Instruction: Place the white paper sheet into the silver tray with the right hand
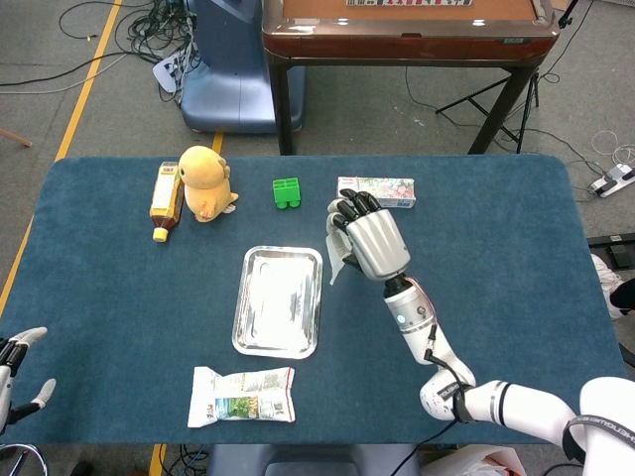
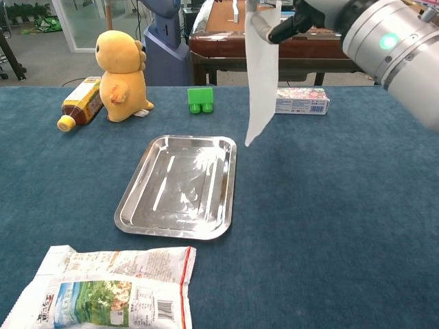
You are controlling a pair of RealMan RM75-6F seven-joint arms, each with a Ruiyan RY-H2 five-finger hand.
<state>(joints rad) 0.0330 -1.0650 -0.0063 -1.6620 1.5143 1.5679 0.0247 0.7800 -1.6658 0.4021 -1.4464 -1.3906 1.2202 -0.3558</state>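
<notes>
Chest view is showing the right hand (image 2: 288, 24) pinching the paper sheet (image 2: 260, 75), which is hanging just beside the tray's (image 2: 137, 205) right edge.

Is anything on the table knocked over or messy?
The brown bottle lies on its side beside the yellow plush toy, rather than standing. The snack packet near the front edge looks crumpled. Nothing seems spilled, and the silver tray sits flat.
</notes>
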